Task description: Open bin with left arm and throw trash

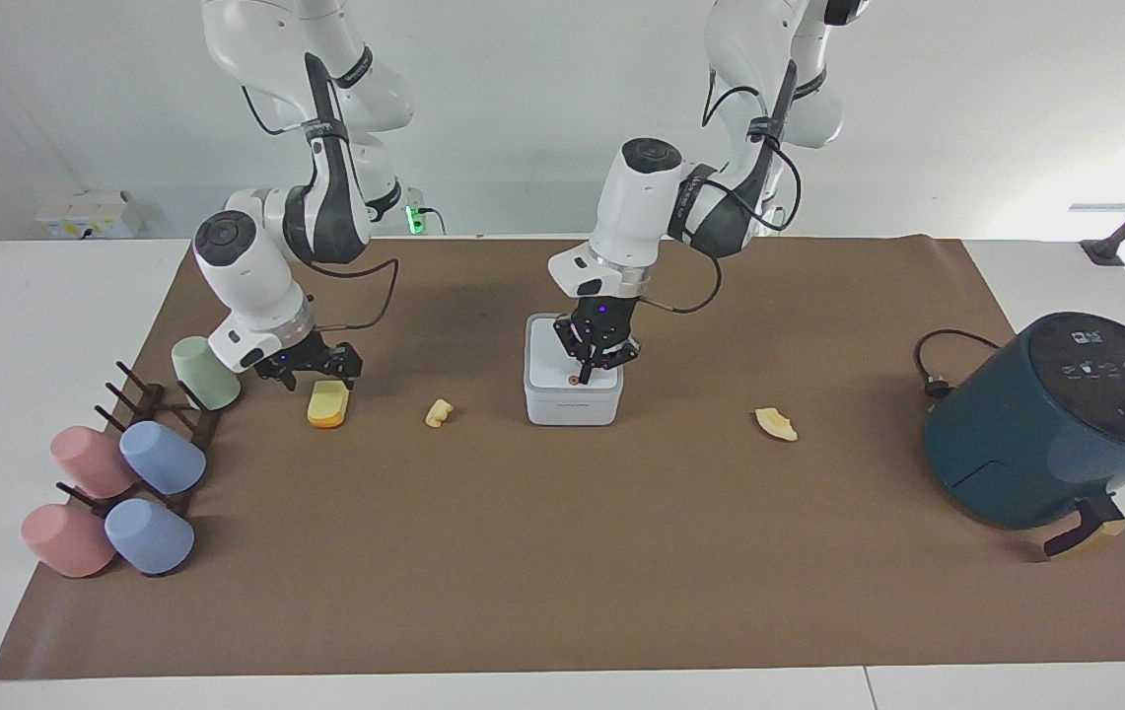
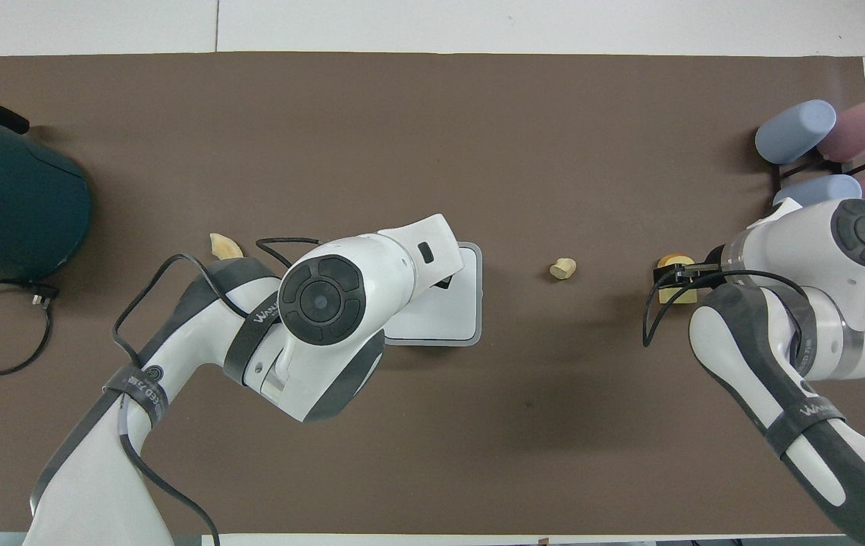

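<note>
The white bin (image 1: 572,396) stands mid-table with its lid down, the orange dot (image 1: 573,378) showing on the lid. My left gripper (image 1: 588,373) is shut and points down, its tip on or just above the lid beside the dot. In the overhead view my left arm covers the upper-left part of the bin (image 2: 466,303). My right gripper (image 1: 317,371) is open and low over the robot-side end of the yellow-orange block (image 1: 328,405). The pale lump (image 1: 439,412) lies between block and bin. The peel slice (image 1: 776,424) lies toward the left arm's end.
A dark-teal air fryer (image 1: 1045,424) with its cord (image 1: 937,370) stands at the left arm's end. A rack of pastel cups (image 1: 128,473) sits at the right arm's end, the green cup (image 1: 205,373) close beside my right gripper.
</note>
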`<state>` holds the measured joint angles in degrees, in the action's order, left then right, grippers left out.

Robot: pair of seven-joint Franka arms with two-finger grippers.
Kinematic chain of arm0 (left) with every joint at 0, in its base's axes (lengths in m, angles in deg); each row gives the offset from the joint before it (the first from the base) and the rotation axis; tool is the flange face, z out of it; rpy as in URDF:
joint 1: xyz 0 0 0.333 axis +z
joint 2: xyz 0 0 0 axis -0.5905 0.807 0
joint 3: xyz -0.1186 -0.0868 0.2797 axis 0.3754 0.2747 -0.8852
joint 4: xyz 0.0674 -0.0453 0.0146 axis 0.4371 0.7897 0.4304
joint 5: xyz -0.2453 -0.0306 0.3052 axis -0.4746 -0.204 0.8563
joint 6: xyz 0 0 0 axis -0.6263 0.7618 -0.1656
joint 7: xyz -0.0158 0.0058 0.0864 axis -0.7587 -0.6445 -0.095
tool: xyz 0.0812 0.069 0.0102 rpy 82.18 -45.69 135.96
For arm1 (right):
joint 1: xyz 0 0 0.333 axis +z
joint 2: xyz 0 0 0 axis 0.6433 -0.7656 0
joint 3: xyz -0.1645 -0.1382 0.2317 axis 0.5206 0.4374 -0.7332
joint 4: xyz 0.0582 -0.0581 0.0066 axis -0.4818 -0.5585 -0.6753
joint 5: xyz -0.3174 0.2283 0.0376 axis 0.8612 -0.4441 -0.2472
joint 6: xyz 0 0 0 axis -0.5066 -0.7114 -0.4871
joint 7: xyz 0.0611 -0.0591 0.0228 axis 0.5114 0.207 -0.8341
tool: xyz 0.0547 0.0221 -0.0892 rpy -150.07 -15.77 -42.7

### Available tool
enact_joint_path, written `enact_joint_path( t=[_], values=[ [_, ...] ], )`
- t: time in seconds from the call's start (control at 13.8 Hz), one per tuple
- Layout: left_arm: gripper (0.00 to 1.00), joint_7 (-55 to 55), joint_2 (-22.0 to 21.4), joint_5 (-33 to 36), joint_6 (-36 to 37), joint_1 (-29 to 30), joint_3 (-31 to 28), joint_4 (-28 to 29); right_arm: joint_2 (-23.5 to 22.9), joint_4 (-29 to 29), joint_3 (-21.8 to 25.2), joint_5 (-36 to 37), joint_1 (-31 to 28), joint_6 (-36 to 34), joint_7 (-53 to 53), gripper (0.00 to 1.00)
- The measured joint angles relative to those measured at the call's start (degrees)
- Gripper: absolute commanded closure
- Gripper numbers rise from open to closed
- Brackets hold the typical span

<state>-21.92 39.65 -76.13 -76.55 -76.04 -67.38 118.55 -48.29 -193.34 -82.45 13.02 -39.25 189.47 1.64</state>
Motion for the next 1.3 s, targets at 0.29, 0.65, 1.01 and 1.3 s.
enact_joint_path(
  t=[0.29,0.65,1.01,1.3],
  values=[
    [1.0,0.0,-1.04,0.0,3.82,-0.14,-0.15,-0.14,-3.98,-0.63,-0.05,0.0,0.01,5.09,-2.28,0.09],
    [1.0,0.01,-8.44,0.0,21.78,1.86,-1.42,0.04,-4.75,1.35,-0.05,0.06,0.06,1.7,-4.11,1.0],
    [0.0,-0.62,-14.42,0.04,32.92,12.58,-1.93,0.39,-4.73,6.51,-0.41,-0.03,0.45,-6.18,-4.09,1.0],
    [0.0,-3.44,-16.98,0.06,35.31,21.8,-2.13,0.54,-4.26,21.2,-0.78,-0.35,7.96,-21.95,7.58,1.0]
  ],
)
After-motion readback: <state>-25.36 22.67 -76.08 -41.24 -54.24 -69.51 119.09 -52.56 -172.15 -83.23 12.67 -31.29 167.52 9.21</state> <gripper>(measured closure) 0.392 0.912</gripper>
